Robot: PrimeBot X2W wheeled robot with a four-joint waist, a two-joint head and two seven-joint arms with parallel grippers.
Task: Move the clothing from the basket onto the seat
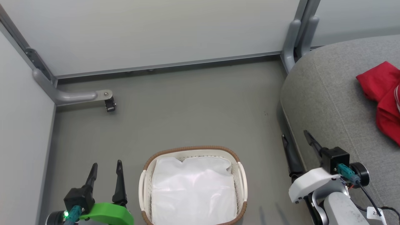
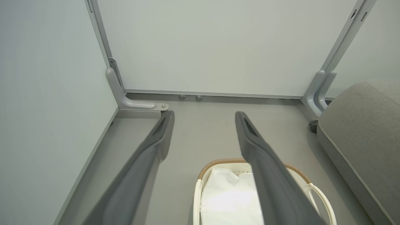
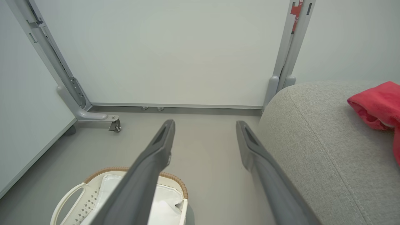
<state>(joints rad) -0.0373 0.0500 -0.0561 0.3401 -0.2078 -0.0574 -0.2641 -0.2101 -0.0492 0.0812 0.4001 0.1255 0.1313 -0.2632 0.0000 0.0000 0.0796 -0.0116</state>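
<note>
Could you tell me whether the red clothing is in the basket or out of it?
Out: the clothing lies crumpled on the seat; the basket holds a white sheet.

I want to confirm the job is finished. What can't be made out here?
The clothing: head and right wrist views cut it off at their right edges, so its full spread on the seat is unseen.
The basket: its near end is cut by the head view's bottom edge; the white sheet hides anything beneath it.

1. A small white tag [image 1: 376,213] on a black cable [image 1: 368,195] bears dark print beginning with "2"; the rest cannot be read
2. A red sticker [image 3: 295,8] on the grey post [image 3: 289,47] carries pale characters, too small to read
</note>
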